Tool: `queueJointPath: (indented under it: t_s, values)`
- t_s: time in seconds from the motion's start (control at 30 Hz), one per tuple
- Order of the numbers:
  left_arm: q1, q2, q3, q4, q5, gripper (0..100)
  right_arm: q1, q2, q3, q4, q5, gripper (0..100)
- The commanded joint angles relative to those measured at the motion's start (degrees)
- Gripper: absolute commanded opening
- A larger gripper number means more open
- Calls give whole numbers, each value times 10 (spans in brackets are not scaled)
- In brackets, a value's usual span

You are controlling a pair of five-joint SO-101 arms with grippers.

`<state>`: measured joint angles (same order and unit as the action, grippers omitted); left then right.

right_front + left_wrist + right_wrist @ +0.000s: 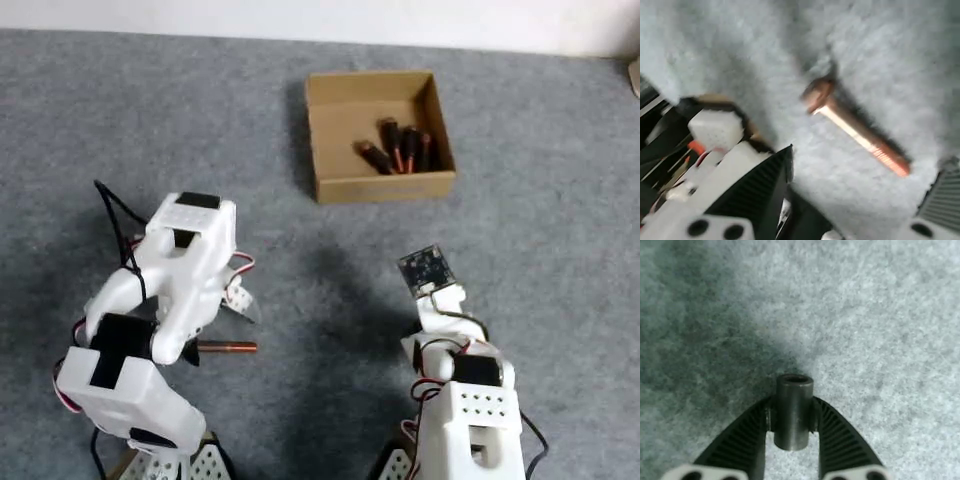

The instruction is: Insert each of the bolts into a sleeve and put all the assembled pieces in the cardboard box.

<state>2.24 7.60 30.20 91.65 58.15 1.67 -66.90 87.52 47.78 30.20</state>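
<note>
Currently, the sleeve [794, 412] is clamped between the right jaws at 5 o'clock. The left jaws are spread apart around the bolt [855, 127], which is laid flat on the desk [520, 230] at 8 o'clock. Several assembled pieces [398, 148] are contained in the cardboard box [385, 187] at 12 o'clock.

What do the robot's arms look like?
The left arm and right arm are chunky white plastic shells with black motor blocks. Thin red, white and black wires loop between joints. The left tool and right tool have black ribbed fingers. The right arm carries a small dark circuit board.
</note>
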Motion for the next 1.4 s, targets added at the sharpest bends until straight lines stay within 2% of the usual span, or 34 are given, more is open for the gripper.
queueJointPath:
  t_s: [0.0,0.13,0.27,0.63,0.7,0.83,0.87,0.93,1.0,1.17,1.3,1.37]
  values:
    - [16,-1,22,-70,29,402,3,-7,-2,-18,9,6]
    - [16,-1,71,-143,32,399,3,-7,-2,-18,9,6]
    - [15,-1,102,-181,32,400,3,-7,-2,-18,9,6]
    - [15,-1,109,-207,33,389,3,-7,-2,-18,9,6]
    - [15,-1,109,-206,33,316,3,-7,-2,-18,9,6]
    - [13,-3,107,-205,32,27,3,-7,-2,-18,9,6]
    - [12,-3,106,-200,32,0,3,-7,-2,-18,9,6]
    - [15,-5,103,-180,32,36,3,-7,-2,-18,9,6]
    - [13,-3,97,-172,31,6,3,-7,-2,-18,9,6]
    - [14,-7,92,-168,29,6,3,-7,-2,-18,9,6]
    - [15,-7,63,-122,25,6,3,-7,-2,-18,9,6]
    - [13,-9,44,-93,-18,6,3,-7,-2,-18,9,6]
